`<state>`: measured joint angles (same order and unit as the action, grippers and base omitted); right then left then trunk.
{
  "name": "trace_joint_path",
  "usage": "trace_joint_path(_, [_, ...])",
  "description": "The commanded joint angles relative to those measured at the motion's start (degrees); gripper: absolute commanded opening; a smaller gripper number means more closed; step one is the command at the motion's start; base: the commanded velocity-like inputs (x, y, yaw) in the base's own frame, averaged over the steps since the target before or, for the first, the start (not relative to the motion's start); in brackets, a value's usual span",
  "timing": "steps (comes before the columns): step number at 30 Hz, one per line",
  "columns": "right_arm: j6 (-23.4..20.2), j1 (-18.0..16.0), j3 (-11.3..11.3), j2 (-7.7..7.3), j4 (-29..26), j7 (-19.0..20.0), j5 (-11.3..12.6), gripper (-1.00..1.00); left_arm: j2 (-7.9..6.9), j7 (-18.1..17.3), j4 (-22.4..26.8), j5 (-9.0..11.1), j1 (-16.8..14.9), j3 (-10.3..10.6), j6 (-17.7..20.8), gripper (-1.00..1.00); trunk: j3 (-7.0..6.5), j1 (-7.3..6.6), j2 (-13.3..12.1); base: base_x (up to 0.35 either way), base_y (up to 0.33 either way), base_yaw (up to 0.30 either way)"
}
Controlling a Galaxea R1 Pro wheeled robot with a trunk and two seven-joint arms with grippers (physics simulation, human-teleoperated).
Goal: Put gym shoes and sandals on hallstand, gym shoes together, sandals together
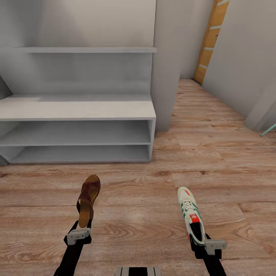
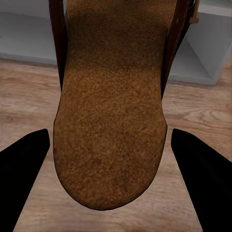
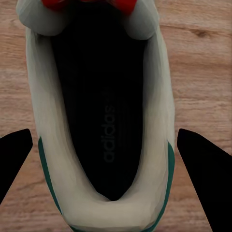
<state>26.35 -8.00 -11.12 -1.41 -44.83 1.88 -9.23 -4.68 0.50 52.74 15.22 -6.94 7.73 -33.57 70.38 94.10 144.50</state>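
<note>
Each tool has its open jaws around the heel of one shoe, toes toward the hallstand point(image 1: 76, 111) ahead: left tool point(image 1: 79, 234) at a brown sandal point(image 1: 88, 199), right tool point(image 1: 209, 245) at a gym shoe point(image 1: 191, 218), ready for shelving.

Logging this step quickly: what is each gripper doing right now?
Left gripper: jaws spread, heel of the sandal between them.
Right gripper: jaws spread, heel of the gym shoe between them.

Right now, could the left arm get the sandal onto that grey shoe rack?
Probably yes: the left gripper sits at the sandal, and bare floor lies between it and the rack's flat top.
</note>
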Motion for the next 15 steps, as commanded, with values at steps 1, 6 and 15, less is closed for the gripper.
trace_joint_path(1, [0.0,0.0,0.0,0.00,0.0,0.0,0.0,-1.00,0.00,0.0,0.0,0.0,0.0,0.0,0.0,-1.00,0.00,0.00,0.0,-0.018,0.018,0.000])
trace_joint_path(6, [0.0,0.0,0.0,0.00,0.0,0.0,0.0,-1.00,0.02,0.0,0.0,0.0,0.0,0.0,0.0,-1.00,0.00,0.00,0.0,-0.011,0.010,0.000])
trace_joint_path(15, [0.0,0.0,0.0,0.00,0.0,0.0,0.0,-1.00,0.02,0.0,0.0,0.0,0.0,0.0,0.0,-1.00,0.00,0.00,0.0,-0.003,0.003,0.000])
